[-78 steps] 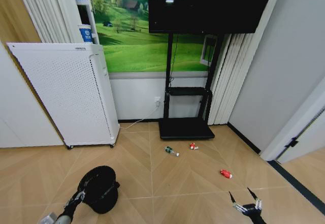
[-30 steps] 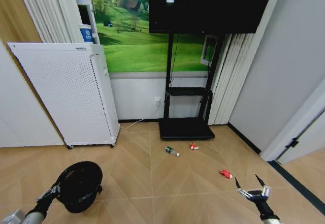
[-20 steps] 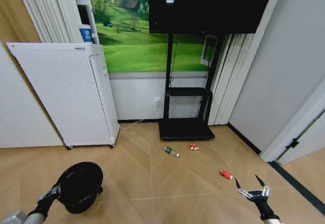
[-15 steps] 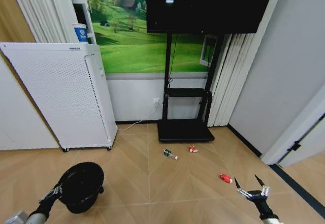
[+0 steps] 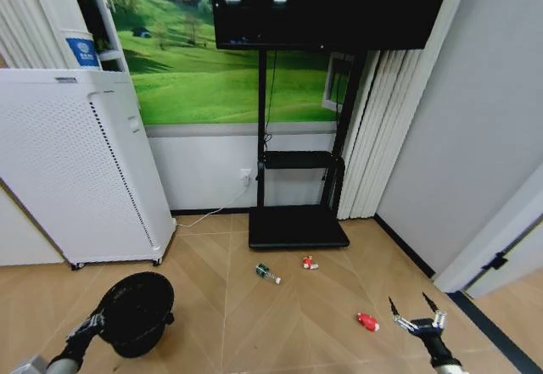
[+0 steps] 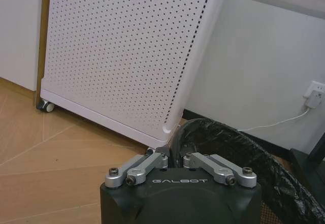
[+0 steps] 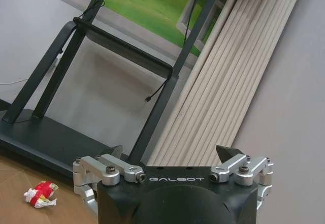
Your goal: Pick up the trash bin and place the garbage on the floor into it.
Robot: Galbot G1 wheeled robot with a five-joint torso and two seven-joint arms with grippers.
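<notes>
The left claw (image 5: 95,320) grips the rim of the bin (image 5: 136,312), which hangs low at the robot's left above the floor (image 5: 254,323). In the left wrist view the claw's (image 6: 175,159) fingers are pinched on the bin's (image 6: 254,158) bag-lined edge. The bin's mouth faces up toward the head camera; its inside is dark and I cannot tell whether anything lies in it.

The right claw (image 5: 415,320) hangs low at the robot's right, fingers spread wide and holding nothing; the right wrist view shows it (image 7: 172,155) spread the same way.

Three scraps lie on the floor: a green bottle (image 5: 266,272), a red-and-white wrapper (image 5: 310,263) just in front of the TV stand (image 5: 297,226), and a red scrap (image 5: 367,321) near the right claw. The wrist view shows a crumpled wrapper (image 7: 40,194) beside the stand (image 7: 45,137). A white perforated unit (image 5: 76,162) stands behind the bin.
</notes>
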